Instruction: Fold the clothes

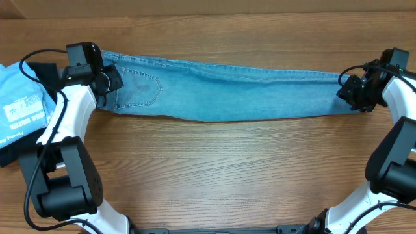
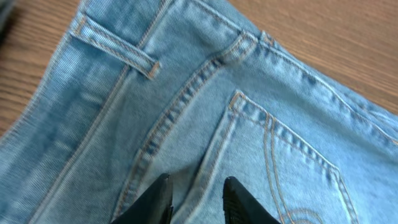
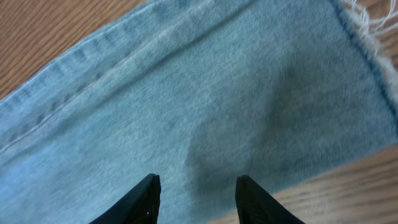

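Left gripper point(image 2: 196, 202): parted jaws, nothing pinched, over waist end of jeans point(image 1: 247, 97); fingertips either side of seam at edge of back pocket point(image 2: 292, 168); belt loop point(image 2: 115, 46) farther up at waistband.
Right gripper point(image 3: 196, 199): parted jaws, empty, over ankle end of jeans, short of frayed hem point(image 3: 367, 25).
Jeans: flat, in one long strip across far part of table point(image 1: 227, 169); waist at left arm, hem at right arm.
Beyond waist end of jeans, past left arm: light blue package point(image 1: 19, 107) with white print.

White arms point(image 1: 73, 107), black joints point(image 1: 65, 185), looping cables point(image 1: 32, 55), black gripper fingers point(image 2: 155, 202).
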You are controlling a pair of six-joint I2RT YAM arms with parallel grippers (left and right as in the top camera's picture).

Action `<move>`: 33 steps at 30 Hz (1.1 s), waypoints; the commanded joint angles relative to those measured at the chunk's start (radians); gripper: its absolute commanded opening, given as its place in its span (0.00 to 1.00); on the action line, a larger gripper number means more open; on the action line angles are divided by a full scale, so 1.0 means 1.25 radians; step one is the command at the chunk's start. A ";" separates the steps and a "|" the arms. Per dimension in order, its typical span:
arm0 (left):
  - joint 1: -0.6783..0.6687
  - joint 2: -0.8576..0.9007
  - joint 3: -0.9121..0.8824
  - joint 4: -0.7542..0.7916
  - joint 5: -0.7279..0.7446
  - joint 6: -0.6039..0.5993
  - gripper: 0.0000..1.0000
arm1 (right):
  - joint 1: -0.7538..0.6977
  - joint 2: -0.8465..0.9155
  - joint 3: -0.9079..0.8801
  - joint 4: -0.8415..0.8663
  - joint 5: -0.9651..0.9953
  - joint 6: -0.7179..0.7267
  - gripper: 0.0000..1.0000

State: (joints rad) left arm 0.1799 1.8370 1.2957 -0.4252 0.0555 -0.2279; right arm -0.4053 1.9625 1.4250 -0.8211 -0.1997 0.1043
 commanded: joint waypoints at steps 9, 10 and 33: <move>0.002 0.222 -0.009 0.047 -0.074 0.014 0.28 | -0.010 0.118 0.002 0.023 0.136 -0.018 0.56; 0.006 0.222 -0.009 0.001 -0.102 0.005 0.24 | -0.014 0.118 0.002 -0.002 0.164 -0.018 0.55; 0.055 0.219 -0.004 -0.169 -0.107 -0.072 0.52 | -0.175 0.102 0.105 -0.076 -0.022 -0.173 0.92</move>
State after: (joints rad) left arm 0.2058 2.0418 1.3491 -0.5949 -0.0086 -0.3138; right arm -0.6258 2.0930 1.5665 -0.9428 -0.1745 -0.0814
